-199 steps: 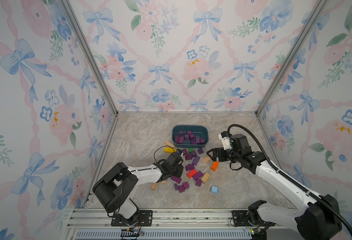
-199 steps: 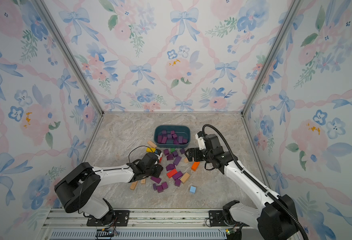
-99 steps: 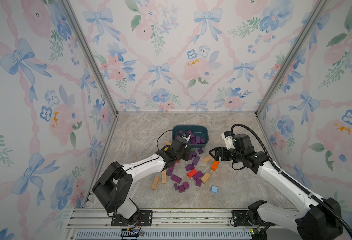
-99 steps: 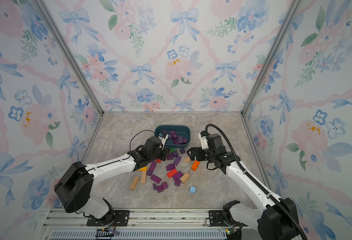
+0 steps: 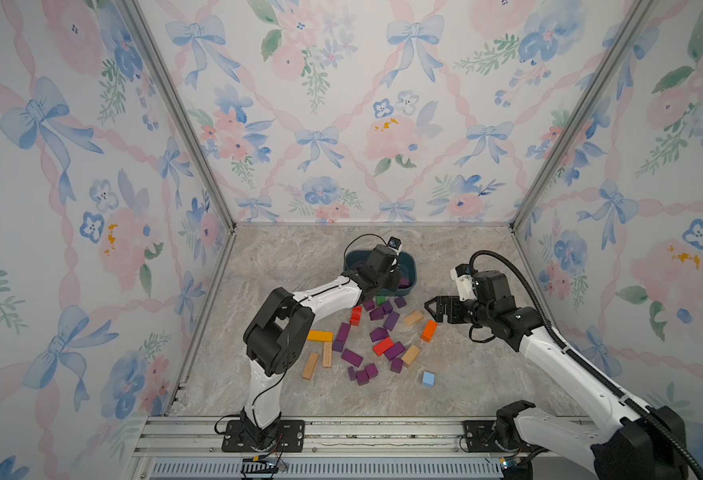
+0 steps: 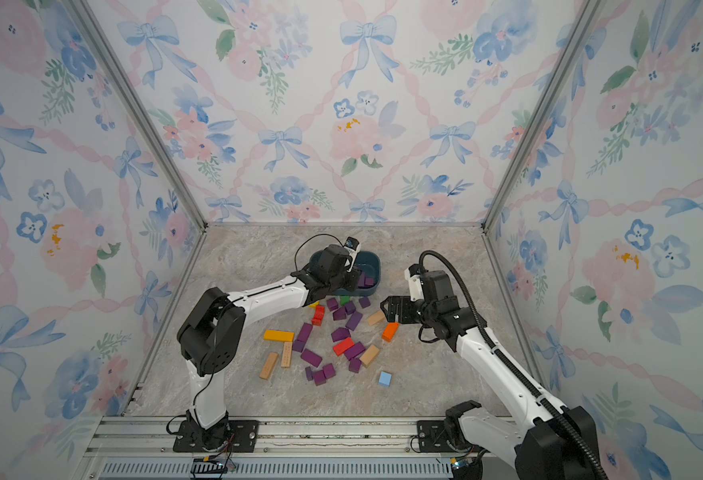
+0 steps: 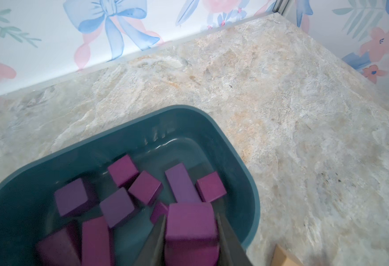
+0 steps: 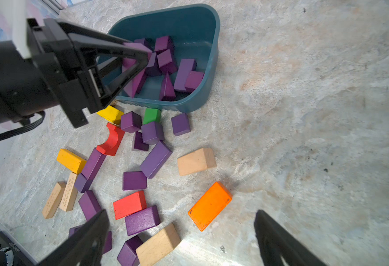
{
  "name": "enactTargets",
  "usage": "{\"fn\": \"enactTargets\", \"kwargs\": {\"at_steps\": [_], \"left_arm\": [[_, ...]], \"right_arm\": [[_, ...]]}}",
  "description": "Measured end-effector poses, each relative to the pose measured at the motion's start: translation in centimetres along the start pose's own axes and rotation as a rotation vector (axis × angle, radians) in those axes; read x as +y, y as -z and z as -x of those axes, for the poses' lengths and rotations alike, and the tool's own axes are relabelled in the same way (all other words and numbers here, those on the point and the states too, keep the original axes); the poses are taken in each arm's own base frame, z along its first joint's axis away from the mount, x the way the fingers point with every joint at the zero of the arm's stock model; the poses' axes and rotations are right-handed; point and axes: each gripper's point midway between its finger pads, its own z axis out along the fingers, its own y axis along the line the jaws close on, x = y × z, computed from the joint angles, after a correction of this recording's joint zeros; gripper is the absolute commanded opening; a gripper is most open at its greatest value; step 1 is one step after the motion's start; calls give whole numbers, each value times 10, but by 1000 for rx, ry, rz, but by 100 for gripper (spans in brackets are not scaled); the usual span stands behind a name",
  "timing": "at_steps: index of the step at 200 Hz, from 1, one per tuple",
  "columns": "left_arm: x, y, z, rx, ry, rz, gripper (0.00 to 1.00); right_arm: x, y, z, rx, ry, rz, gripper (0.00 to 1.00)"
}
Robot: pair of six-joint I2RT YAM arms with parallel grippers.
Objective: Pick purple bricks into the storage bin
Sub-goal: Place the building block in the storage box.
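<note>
Vs. one second back: the left gripper (image 8: 138, 55) is lifted out of the pile's near-left side and is now over the storage bin (image 7: 124, 138). Half a second back it was at the bin's near rim. Its fingers are pinched on a purple brick (image 7: 190, 230), which is held above the bin's interior. The right gripper (image 5: 432, 311) is unchanged: spread wide, nothing held, hovering at the pile's right edge near the orange block (image 8: 209, 206). A yellow bar (image 5: 319, 336), covered by the left arm then, is now exposed.

The bin is set at far centre. Roughly ten purple bricks (image 7: 122, 170) are seen jumbled inside.

Surface: a flat, beige, marble-look tabletop (image 5: 299, 266). It is enclosed on three sides by wallpaper walls (image 5: 341, 124) with blue bows and pink flowers. An aluminium rail (image 5: 341, 432) runs along the near edge, with both arm bases mounted on it.

Around: loose purple bricks (image 5: 391, 321) are scattered just near of the bin. Mixed in are a red arch (image 8: 111, 139), a red block (image 8: 129, 205), tan blocks (image 8: 195, 161) and two tan bars (image 5: 326, 354). A light blue cube (image 5: 427, 379) lies apart at near right. A green cube (image 8: 152, 115) and a yellow block (image 8: 110, 114) lie just beside the bin's near wall. In both top views part of the bin is hidden by the left wrist.
</note>
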Motion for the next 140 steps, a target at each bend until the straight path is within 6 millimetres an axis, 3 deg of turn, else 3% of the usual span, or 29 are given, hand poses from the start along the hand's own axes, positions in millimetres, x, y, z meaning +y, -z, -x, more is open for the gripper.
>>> {"fn": "enactTargets", "kwargs": {"at_steps": [27, 46, 79, 112, 140], "left_arm": [[-5, -22, 3, 2, -7, -14, 32], [-4, -32, 3, 4, -6, -15, 61], [4, -34, 9, -10, 1, 9, 88], [10, -33, 10, -13, 3, 37, 94], [17, -16, 10, -20, 2, 70, 95]], "right_arm": [[-5, -4, -2, 14, -13, -3, 97], [-9, -5, -3, 19, -21, -4, 97], [-12, -7, -10, 35, -27, -9, 97], [-16, -7, -13, 41, -36, -18, 97], [-15, -8, -14, 44, -41, -5, 97]]}}
